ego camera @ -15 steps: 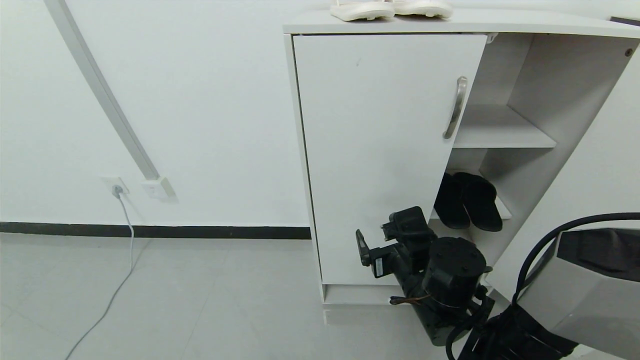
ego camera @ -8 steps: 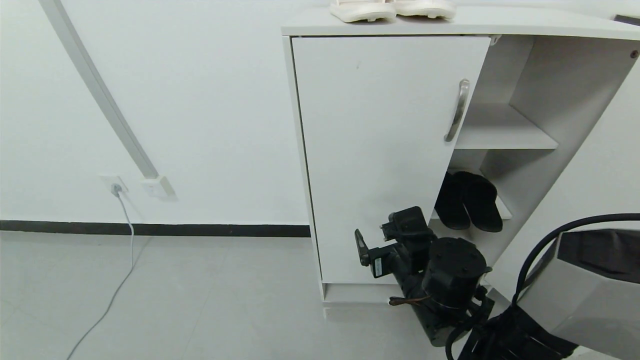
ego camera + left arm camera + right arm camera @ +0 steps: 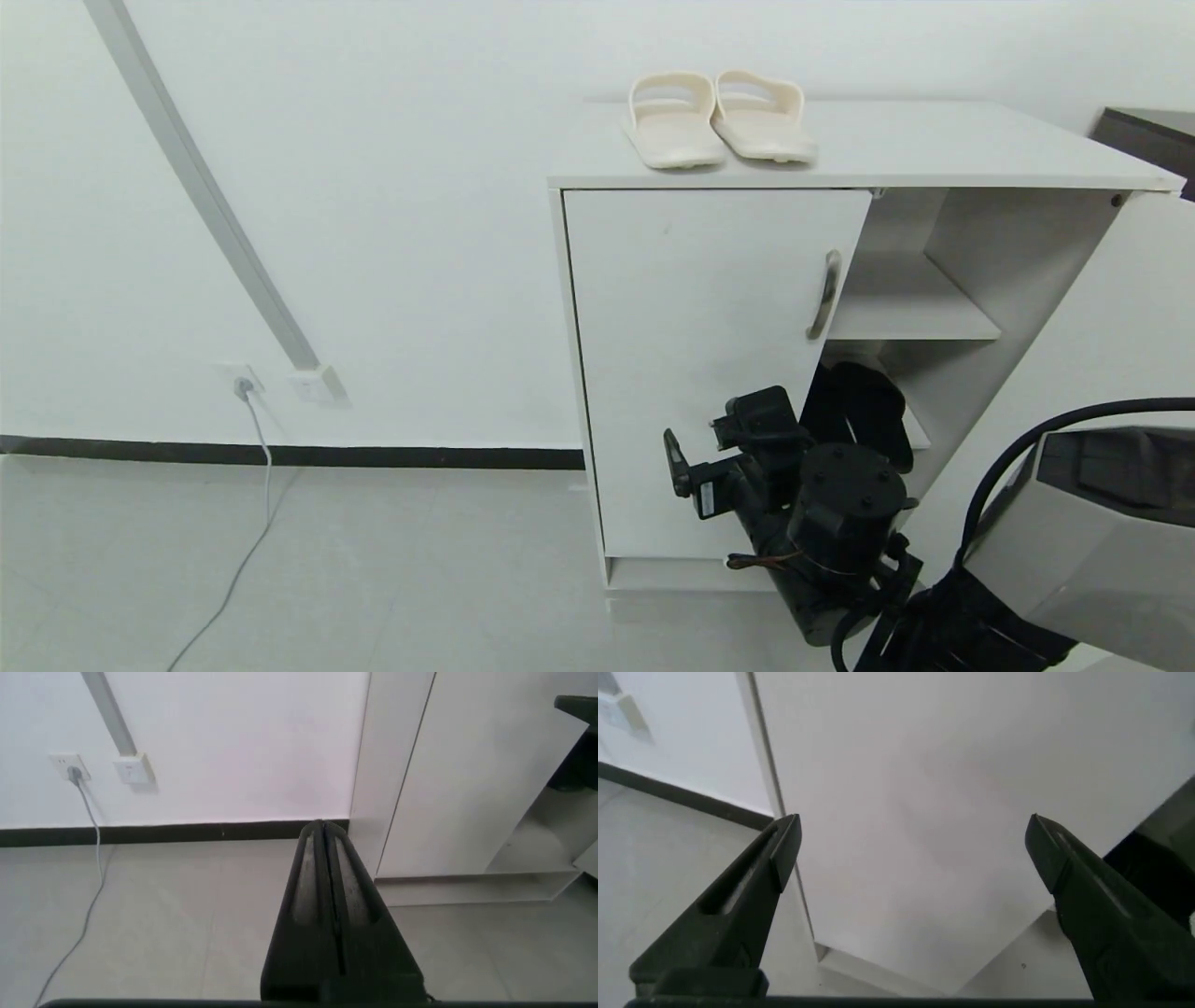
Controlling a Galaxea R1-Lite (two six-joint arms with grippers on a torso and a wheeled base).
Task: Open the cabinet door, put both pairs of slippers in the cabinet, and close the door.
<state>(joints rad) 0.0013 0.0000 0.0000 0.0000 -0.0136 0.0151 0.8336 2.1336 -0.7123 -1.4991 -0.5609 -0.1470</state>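
Well above the right claw [image 3: 915, 826], on top of the cabinet [image 3: 934, 140], toward the left edge and close to the front edge: cream slippers [image 3: 719, 119], side by side. That claw spread wide, pinching nothing, low down before the shut left door [image 3: 700, 373] with its metal handle [image 3: 823, 294]. Near the claw, past the door's right edge, on the lower shelf [image 3: 920, 437] inside: black slippers [image 3: 864, 406], partly hidden behind the arm. Right door [image 3: 1102, 317] swung open. Left claw [image 3: 322, 831] pressed together, gripping nothing, out over the grey tiled floor [image 3: 373, 560], apart from the cabinet. Behind, a white wall [image 3: 420, 187], a slanted grey conduit [image 3: 196, 187], a socket [image 3: 245, 383] with a cable [image 3: 261, 485] trailing to the floor, and black skirting [image 3: 280, 455].
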